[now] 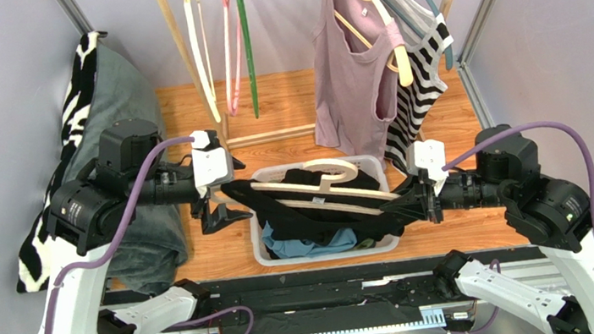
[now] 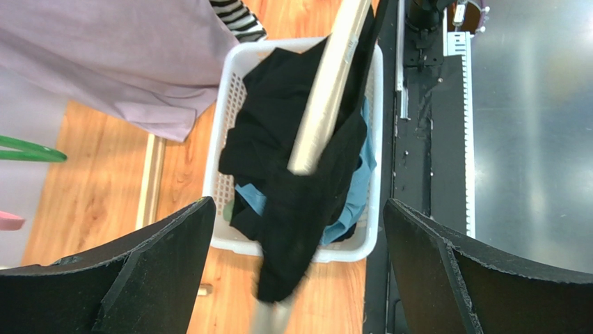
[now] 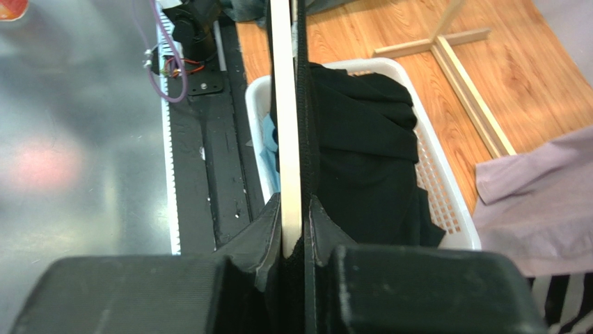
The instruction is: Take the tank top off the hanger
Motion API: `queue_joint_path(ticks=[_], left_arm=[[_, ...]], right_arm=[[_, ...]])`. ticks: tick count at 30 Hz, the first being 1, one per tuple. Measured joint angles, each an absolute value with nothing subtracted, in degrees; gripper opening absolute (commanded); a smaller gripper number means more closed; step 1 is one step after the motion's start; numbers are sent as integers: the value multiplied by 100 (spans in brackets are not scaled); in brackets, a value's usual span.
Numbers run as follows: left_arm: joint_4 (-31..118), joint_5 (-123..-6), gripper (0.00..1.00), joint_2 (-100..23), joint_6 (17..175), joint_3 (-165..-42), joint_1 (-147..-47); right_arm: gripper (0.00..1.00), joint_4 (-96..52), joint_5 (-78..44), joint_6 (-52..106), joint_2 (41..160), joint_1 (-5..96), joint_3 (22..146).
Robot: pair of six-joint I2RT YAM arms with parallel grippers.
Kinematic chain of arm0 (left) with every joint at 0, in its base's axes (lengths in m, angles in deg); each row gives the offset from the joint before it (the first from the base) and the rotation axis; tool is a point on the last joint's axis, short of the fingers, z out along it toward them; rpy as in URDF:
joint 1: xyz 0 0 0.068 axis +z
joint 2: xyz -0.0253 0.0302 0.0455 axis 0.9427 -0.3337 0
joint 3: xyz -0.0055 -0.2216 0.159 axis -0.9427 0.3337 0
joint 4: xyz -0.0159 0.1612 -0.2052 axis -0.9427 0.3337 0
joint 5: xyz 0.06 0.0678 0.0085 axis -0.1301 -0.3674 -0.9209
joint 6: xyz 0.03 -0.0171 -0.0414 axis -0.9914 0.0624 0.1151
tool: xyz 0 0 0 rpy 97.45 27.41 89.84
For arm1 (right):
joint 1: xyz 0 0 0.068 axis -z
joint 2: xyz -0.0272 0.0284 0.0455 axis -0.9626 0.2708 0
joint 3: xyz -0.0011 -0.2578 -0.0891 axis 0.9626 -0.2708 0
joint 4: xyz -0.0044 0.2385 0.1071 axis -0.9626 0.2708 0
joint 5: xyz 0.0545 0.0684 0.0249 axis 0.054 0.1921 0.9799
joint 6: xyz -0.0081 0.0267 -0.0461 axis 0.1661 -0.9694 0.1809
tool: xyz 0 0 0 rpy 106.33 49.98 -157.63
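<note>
- Tank top (image 1: pixel 281 216), black, drapes the wooden hanger (image 1: pixel 311 184) over the basket (image 1: pixel 387 246).
- Right claw (image 1: pixel 405 202) clamps the hanger.
- Left claw (image 1: pixel 225 212) gapes wide, left of the basket.

The left arm (image 1: pixel 74 271) rises from the near left corner of the table, with its forearm level and reaching right toward the middle. Its wrist tips downward. The left gripper (image 1: pixel 225 214) hangs with both fingers (image 2: pixel 139 278) spread as wide as they go, gripping nothing. The right arm (image 1: pixel 553 212) stands at the near right corner, forearm level and pointing left. The right gripper (image 1: pixel 406 205) lies nearly horizontal, its fingers (image 3: pixel 257 236) pinched close together on a wooden hanger (image 3: pixel 285 139).
</note>
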State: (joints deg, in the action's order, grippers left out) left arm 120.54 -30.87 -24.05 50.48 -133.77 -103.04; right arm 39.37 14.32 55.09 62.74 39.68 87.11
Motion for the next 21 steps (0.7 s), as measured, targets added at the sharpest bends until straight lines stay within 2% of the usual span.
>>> queue_joint_path(ticks=[1,4,8,10,18,21], left_arm=[[12065,-3085,99,-2436,5041,-13364,-10304],[12087,-3061,89,-2492,5024,-13364,-10304],[12102,-2927,70,-2554,4971,-13368,-10304],[12144,-2853,67,-2571,4943,-13366,-10304],[12238,-2350,74,-2438,4965,-13139,-10304],[12248,-2160,72,-2370,5006,-12992,-10304]], right_arm=[[0,3908,1430,5531,6309,3900,8711],[0,3854,1334,5594,6464,3587,8711],[0,3845,1045,5634,6691,3100,8711],[0,3808,901,5632,6781,2916,8711],[0,3626,412,5651,7225,2438,8967],[0,3624,241,5678,7443,2295,9164]])
